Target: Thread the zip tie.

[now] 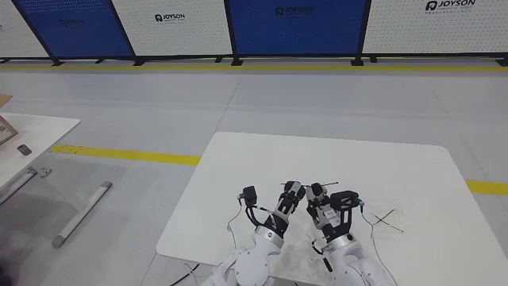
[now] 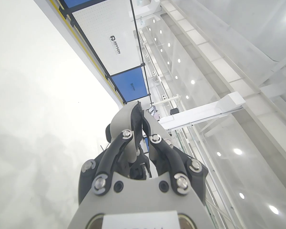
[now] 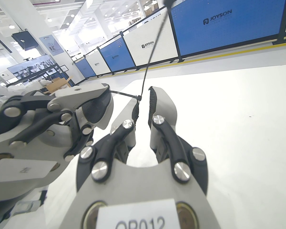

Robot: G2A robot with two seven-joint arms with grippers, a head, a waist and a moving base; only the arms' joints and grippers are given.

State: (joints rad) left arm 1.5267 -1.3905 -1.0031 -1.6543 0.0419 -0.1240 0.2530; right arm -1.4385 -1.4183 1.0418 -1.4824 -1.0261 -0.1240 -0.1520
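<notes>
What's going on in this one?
Both arms work over the near part of the table on two black zip ties. The left hand is shut on one. That tie runs across to the right hand, its head at one fingertip, where the other tie sticks up. That hand's fingers stand slightly apart. Whether the tie is threaded yet can't be told. Spare ties lie beside the arms.

Thin black zip ties [image 3: 155, 41]: matt plastic. Right gripper [image 3: 144, 98]: smooth pale-grey shells, satin; pads [image 3: 152, 106] black, coarse-textured, rubbery-looking; links [image 3: 174, 139] matt black plastic; pivot pins [image 3: 159, 119] polished metal. White paper label [image 3: 133, 213] at gripper's base. Table [image 3: 228, 120] under gripper: white, smooth, matt.
</notes>
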